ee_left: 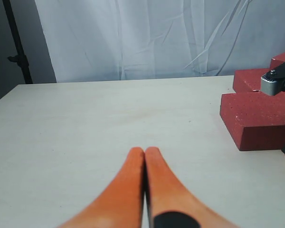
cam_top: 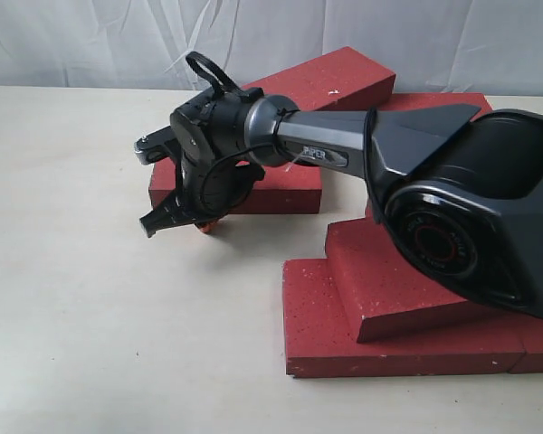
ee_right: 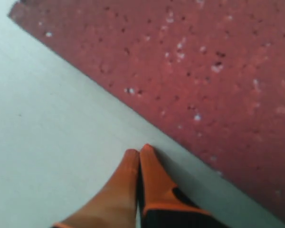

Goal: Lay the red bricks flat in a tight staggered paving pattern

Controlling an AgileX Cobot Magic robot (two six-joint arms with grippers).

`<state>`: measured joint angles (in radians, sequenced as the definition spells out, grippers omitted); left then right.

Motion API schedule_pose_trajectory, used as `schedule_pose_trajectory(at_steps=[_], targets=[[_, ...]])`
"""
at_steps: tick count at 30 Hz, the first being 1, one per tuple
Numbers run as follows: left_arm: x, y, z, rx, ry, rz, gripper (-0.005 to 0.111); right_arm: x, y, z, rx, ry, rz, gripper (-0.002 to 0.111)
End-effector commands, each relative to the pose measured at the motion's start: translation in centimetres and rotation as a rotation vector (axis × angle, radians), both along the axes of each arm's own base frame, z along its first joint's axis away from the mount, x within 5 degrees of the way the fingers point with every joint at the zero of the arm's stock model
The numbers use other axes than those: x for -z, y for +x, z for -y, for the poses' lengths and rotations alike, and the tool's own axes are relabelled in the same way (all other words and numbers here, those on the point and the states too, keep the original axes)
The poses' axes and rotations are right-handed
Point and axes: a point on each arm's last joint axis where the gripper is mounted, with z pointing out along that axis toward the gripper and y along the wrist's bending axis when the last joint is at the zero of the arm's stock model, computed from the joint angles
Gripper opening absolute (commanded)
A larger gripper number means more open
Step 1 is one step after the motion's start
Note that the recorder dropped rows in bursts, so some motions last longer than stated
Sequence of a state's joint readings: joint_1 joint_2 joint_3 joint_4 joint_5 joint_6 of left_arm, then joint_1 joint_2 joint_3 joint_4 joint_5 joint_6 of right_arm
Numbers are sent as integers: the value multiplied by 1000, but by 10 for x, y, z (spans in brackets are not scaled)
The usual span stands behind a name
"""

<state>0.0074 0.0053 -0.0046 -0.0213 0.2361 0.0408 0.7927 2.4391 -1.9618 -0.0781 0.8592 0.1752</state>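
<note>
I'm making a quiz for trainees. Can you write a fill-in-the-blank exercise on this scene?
1. The left tool is shut and holds ___.
2. The right tool is ___, with its tips beside a brick's edge.
3. The bricks are ___ in colour.
Missing words: nothing; shut; red.

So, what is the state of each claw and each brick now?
Middle brick: flat on the table.
Back brick: stacked on other bricks.
Front brick: flat on the table.
Upper front brick: lying askew on the front one.
Left claw: shut, empty, over the table.
Right claw: shut, empty, tips beside the middle brick.
</note>
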Motion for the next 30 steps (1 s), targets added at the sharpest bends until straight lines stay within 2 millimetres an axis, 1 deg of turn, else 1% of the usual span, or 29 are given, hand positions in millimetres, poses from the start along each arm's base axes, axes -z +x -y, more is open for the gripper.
schedule_pose_trajectory(at_steps=[1, 7, 11, 14, 16, 19, 23, 27, 29, 30], targets=[[1, 0, 0, -2, -7, 6, 0, 2, 3, 4, -13, -34, 12, -1], [1, 0, 0, -2, -7, 6, 0, 3, 2, 10, -24, -95, 11, -1], [1, 0, 0, -2, -7, 6, 0, -3, 0, 11, -13, -102, -14, -1], [1, 0, 0, -2, -7, 6, 0, -8, -5, 10, -37, -88, -44, -1], [1, 0, 0, -2, -7, 6, 0, -14, -10, 7, -71, -53, -87, -1], [1, 0, 0, -2, -7, 6, 0, -24, -20, -2, -124, 63, -180, -1], [1, 0, 0, -2, -7, 6, 0, -32, -25, -8, -132, 184, -255, -1], [1, 0, 0, -2, -7, 6, 0, -40, -18, -5, -96, 335, -338, -1], [1, 0, 0, -2, -7, 6, 0, -50, -9, 3, -61, 406, -365, -1], [1, 0, 0, -2, -7, 6, 0, -57, -3, 10, -38, 433, -370, -1]])
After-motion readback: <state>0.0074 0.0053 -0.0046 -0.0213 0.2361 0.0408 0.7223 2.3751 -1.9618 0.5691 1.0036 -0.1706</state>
